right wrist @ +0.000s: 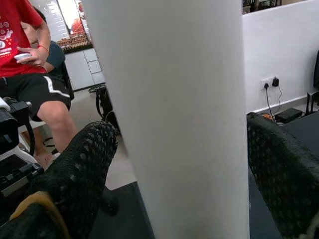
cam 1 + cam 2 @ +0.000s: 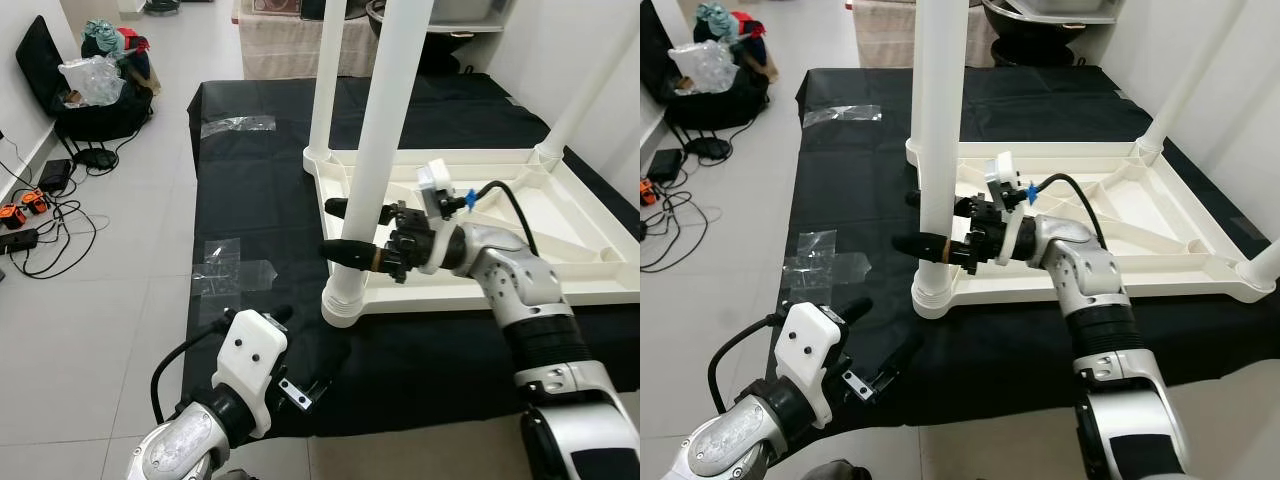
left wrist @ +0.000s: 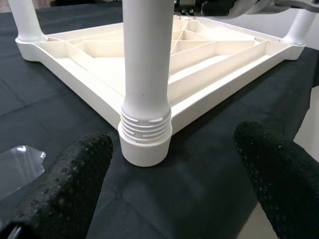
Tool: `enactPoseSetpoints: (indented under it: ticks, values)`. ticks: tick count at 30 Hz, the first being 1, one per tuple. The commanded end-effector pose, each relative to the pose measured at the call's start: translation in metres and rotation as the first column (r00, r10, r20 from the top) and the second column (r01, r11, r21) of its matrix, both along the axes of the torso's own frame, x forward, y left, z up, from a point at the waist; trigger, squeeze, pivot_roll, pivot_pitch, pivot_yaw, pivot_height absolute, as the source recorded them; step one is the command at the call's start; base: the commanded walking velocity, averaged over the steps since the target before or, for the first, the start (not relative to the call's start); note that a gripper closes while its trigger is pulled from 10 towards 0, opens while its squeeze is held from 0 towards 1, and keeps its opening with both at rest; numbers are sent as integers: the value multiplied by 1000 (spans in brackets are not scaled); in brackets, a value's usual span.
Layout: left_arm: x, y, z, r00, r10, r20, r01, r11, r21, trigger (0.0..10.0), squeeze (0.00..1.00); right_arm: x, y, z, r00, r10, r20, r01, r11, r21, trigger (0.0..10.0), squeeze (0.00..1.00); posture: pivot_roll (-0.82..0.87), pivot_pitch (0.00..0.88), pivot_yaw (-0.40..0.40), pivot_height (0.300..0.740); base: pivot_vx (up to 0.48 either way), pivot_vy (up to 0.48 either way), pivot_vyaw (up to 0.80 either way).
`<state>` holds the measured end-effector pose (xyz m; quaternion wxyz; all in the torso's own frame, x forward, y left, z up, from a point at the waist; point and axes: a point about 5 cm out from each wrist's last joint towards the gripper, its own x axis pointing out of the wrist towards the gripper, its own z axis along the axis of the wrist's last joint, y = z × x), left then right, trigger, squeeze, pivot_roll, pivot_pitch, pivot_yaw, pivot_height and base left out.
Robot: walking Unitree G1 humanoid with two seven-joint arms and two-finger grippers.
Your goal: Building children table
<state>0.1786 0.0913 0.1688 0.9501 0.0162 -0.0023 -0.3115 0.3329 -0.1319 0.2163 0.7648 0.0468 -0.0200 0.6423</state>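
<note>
A white plastic children's table (image 2: pixel 470 288) lies upside down on a black cloth (image 2: pixel 255 190). Upright white legs stand in its corners. My right gripper (image 2: pixel 340 229) is open around the near-left leg (image 2: pixel 385 130), one black finger behind it and one in front, a little above its threaded base (image 3: pixel 146 134). In the right wrist view the leg (image 1: pixel 174 114) fills the gap between both fingers (image 1: pixel 87 164). My left gripper (image 2: pixel 305 350) hangs open low over the cloth's front edge, short of that leg's base, holding nothing.
Another leg (image 2: pixel 328 80) stands at the far-left corner and one (image 2: pixel 590 100) at the right. Clear tape patches (image 2: pixel 235 270) stick to the cloth. Bags (image 2: pixel 100 80) and cables (image 2: pixel 30 220) lie on the floor at the left. A seated person (image 1: pixel 30 59) is in the right wrist view.
</note>
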Motion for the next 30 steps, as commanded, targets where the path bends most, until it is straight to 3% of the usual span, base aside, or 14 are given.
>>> enactPoseSetpoints:
  ticks: [1,11,30]
  values:
    - [-1,-1,0,1000,1,-2,-1,1000,-7,10000,0,2,4,1,1000,-8,20,8,1000,-24,10000,0,77,107,-80,740,0,0,0]
    - [2,-5,10,999,-2,34,3,1000,-21,10000,0,1,15,-10,999,-46,23,47,998,-49,10000,0,74,110,-79,740,0,0,0]
    - [9,-2,13,999,-3,55,3,1000,-3,10000,0,-5,15,-7,995,-52,81,53,999,-9,10000,0,76,117,-70,740,0,0,0]
